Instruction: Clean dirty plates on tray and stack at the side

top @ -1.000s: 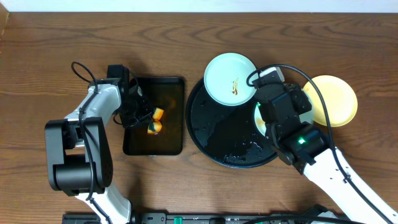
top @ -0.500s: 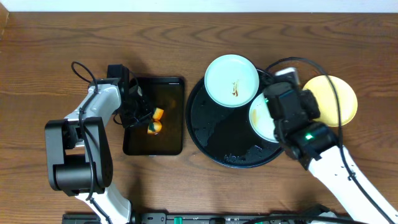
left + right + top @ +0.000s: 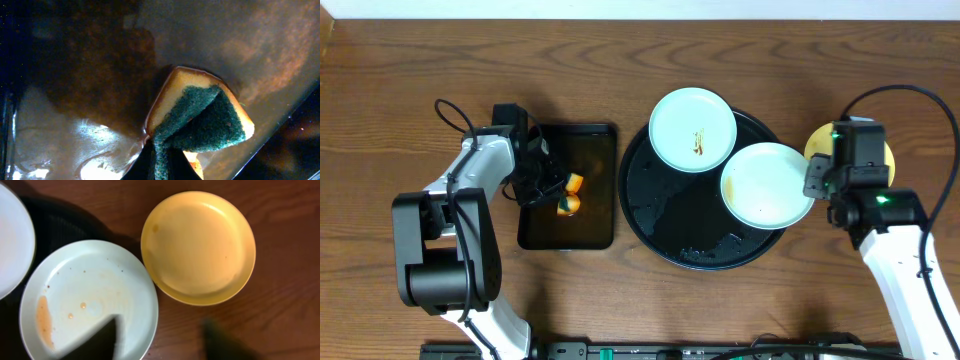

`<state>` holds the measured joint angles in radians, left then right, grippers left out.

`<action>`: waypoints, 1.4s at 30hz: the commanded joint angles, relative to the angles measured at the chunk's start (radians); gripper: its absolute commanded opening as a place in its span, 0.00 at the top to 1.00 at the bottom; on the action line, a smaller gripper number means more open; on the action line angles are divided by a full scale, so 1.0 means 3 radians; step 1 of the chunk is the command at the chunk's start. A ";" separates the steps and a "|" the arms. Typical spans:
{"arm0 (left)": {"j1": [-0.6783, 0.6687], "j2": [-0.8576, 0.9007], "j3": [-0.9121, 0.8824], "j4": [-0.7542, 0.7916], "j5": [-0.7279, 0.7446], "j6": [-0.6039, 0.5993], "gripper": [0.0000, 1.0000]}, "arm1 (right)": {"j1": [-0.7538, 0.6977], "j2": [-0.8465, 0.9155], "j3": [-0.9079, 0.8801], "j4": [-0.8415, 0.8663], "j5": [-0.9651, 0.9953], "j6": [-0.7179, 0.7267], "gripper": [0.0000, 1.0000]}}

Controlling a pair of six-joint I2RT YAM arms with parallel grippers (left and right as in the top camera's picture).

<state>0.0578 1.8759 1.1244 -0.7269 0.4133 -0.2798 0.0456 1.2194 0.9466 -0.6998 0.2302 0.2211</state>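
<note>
The round black tray (image 3: 660, 210) carries two mint plates. One plate (image 3: 693, 130) at its back has a brown smear. The other plate (image 3: 767, 185) (image 3: 87, 300) lies at the tray's right rim with faint orange-brown stains. A yellow plate (image 3: 817, 142) (image 3: 197, 247) rests on the table right of the tray, mostly hidden under my right arm in the overhead view. My right gripper (image 3: 812, 182) (image 3: 162, 342) is open at the stained plate's right rim, one finger over the plate and one over the wood. My left gripper (image 3: 552, 190) (image 3: 165, 167) is shut on a folded yellow-green sponge (image 3: 200, 120).
A rectangular black tray (image 3: 590, 225) with brownish liquid lies left of the round tray, under the sponge. The pale wall edge runs along the table's back. Bare wood shows around both trays.
My right gripper has opened, let go of the stained mint plate and drawn back to the right. That plate now lies uncovered at the tray's right rim. The left arm has not moved.
</note>
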 commanded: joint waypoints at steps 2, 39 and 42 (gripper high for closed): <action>0.0005 0.0071 -0.0025 0.0006 -0.0045 0.0057 0.92 | -0.0230 0.0019 0.0010 -0.0013 -0.0289 0.0057 0.06; 0.0005 0.0071 -0.0025 -0.0043 -0.0043 0.0056 0.93 | -0.0375 0.1205 -0.0306 0.0566 -0.0823 0.0334 0.99; 0.0005 0.0071 -0.0025 -0.0043 -0.0043 0.0056 0.93 | -0.0375 0.1167 -0.0303 0.0566 -0.0818 0.0331 0.99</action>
<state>0.0578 1.8759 1.1244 -0.7300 0.4133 -0.2798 -0.0624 1.5791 0.8562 -0.5293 -0.0181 0.3187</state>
